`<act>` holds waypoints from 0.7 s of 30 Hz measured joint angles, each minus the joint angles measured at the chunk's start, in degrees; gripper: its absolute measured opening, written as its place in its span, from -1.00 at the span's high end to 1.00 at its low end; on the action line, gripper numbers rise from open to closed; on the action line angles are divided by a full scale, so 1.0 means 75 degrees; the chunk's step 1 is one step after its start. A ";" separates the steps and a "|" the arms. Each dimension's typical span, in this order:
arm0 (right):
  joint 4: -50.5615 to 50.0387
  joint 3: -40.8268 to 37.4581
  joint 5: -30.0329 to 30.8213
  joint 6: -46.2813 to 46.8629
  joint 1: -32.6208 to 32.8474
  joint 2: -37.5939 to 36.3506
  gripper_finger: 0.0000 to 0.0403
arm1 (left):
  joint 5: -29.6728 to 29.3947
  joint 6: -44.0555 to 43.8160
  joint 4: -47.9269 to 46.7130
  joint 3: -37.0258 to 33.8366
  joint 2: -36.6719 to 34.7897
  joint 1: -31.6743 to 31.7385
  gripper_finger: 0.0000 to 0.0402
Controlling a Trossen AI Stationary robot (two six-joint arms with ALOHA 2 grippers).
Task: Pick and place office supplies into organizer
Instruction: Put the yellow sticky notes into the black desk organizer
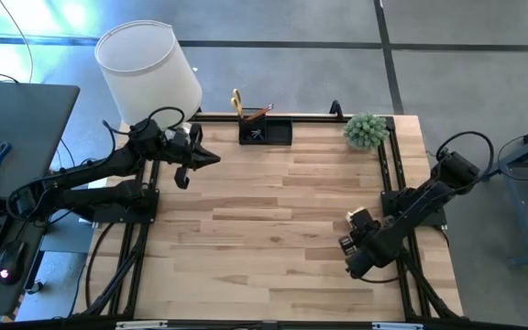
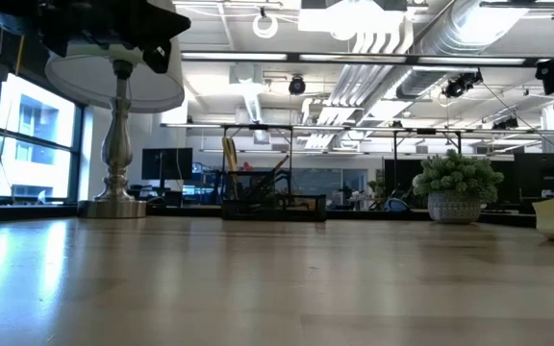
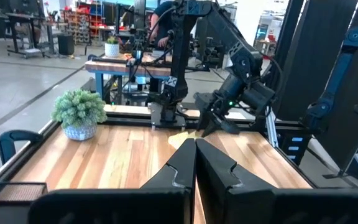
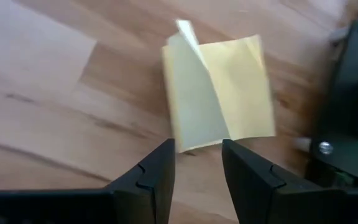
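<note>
I see the right gripper (image 4: 197,163) low near the table's (image 1: 273,229) right edge, fingers parted, holding nothing, over the yellow pad (image 4: 219,93), top sheet curled. Left gripper (image 1: 211,159) hangs fully closed, empty, near the organizer (image 1: 265,131) at the far edge.

1. The left arm reaches from the table's left edge toward the far side, raised above the wood – its gripper (image 1: 211,159) points to the right, fingers (image 3: 185,163) pressed together with nothing between them
2. The right arm is folded at the table's right edge, wrist tipped down – its gripper (image 1: 347,246) hangs low over the surface, fingers (image 4: 156,174) parted and holding nothing
</note>
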 joint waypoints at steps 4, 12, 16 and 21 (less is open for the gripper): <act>0.0279 0.0000 -0.0066 -0.0258 0.0087 0.0000 0.38 | -0.0006 0.0042 -0.0108 0.0000 -0.0001 0.0001 1.00; -0.0516 0.0000 -0.0887 0.0475 0.0273 0.0000 0.38 | -0.0034 -0.0010 -0.0279 0.0000 0.0000 0.0001 1.00; -0.0251 0.0000 -0.0596 0.0413 0.0370 0.0000 0.38 | -0.0034 -0.0010 -0.0337 -0.0001 0.0001 0.0001 1.00; -0.0240 0.0000 -0.0392 0.0467 0.0372 0.0000 0.38 | -0.0034 -0.0011 -0.0331 0.0000 -0.0001 0.0001 1.00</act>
